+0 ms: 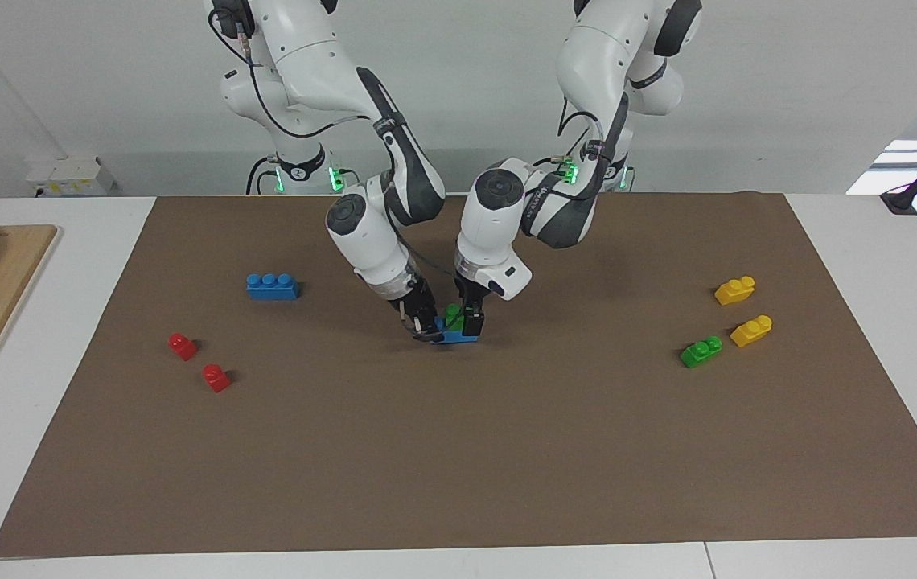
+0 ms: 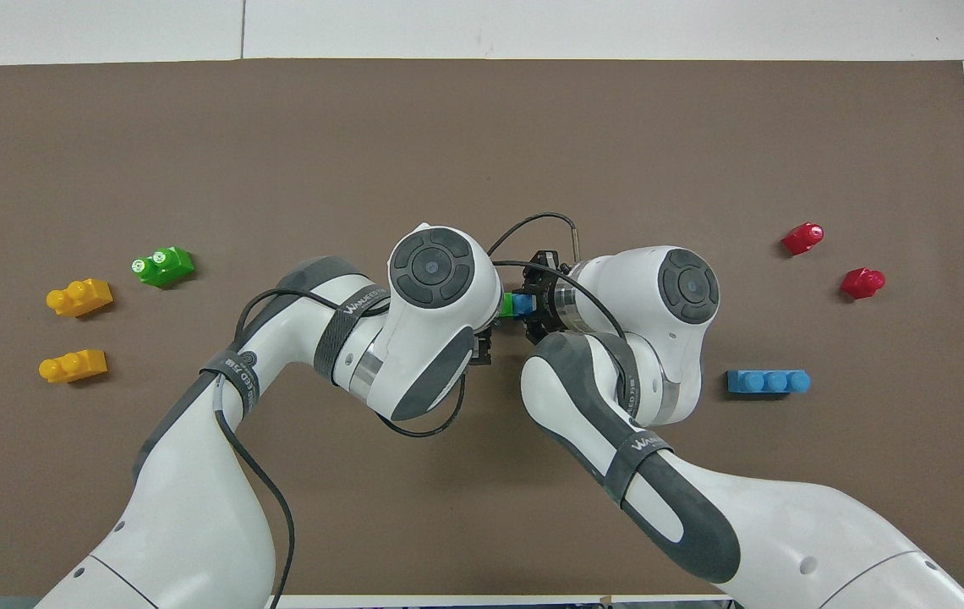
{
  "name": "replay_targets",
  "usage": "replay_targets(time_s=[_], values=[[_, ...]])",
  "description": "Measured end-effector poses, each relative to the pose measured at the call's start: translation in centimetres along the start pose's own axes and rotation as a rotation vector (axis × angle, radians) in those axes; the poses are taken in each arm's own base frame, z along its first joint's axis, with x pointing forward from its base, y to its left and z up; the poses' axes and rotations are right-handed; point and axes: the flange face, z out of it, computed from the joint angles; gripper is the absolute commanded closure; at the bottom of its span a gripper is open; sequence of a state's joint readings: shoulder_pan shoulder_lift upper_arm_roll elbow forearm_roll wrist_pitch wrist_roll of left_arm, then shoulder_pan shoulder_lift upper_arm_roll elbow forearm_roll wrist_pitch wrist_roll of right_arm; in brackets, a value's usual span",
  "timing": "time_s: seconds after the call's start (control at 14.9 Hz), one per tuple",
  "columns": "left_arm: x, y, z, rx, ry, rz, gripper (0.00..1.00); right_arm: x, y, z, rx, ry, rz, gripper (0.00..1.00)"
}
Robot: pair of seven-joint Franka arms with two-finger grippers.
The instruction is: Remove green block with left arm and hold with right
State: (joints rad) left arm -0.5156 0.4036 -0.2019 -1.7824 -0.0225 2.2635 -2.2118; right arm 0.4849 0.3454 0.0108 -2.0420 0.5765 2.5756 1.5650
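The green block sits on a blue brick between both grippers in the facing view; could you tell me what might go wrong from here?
1. The green block sits on the blue brick; if the right gripper grips the brick weakly, the whole stack may lift with the pull.
2. The left gripper and the right one work very close together, so their fingers could collide.
3. Both wrists partly hide the stack in the overhead view, so a slip may go unseen.
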Motion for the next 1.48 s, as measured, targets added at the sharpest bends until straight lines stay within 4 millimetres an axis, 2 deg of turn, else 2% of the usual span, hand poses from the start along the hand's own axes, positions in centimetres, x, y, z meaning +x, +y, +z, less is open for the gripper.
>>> replay_targets(time_s=[0.27,0.34,0.94,1.08,1.21,1.34,1.48], values=[[0.0,0.0,0.0,-0.001,-0.001,0.0,0.89,0.1,0.0,0.0,0.0,-0.001,0.002,1.0],[0.0,0.0,0.0,-0.002,-0.001,0.0,1.0,0.1,0.0,0.0,0.0,-0.001,0.003,1.0],[-0.3,1.0,-2.2,-0.049,-0.025,-0.001,1.0,0.3,-0.3,-0.3,0.024,0.001,0.006,1.0],[0.0,1.6,-4.7,-0.065,-0.029,-0.009,1.0,0.1,-0.3,-0.2,0.022,0.0,0.004,1.0],[1.5,2.1,-8.9,-0.063,-0.01,0.011,1.0,0.1,-0.2,-0.2,0.021,0.0,0.002,1.0],[4.3,2.2,-12.7,-0.038,0.028,0.089,1.0,0.0,-0.2,-0.2,0.021,0.0,0.001,1.0],[7.9,2.7,-14.5,0.007,0.062,0.193,1.0,0.0,-0.2,-0.1,0.021,0.0,0.0,1.0]])
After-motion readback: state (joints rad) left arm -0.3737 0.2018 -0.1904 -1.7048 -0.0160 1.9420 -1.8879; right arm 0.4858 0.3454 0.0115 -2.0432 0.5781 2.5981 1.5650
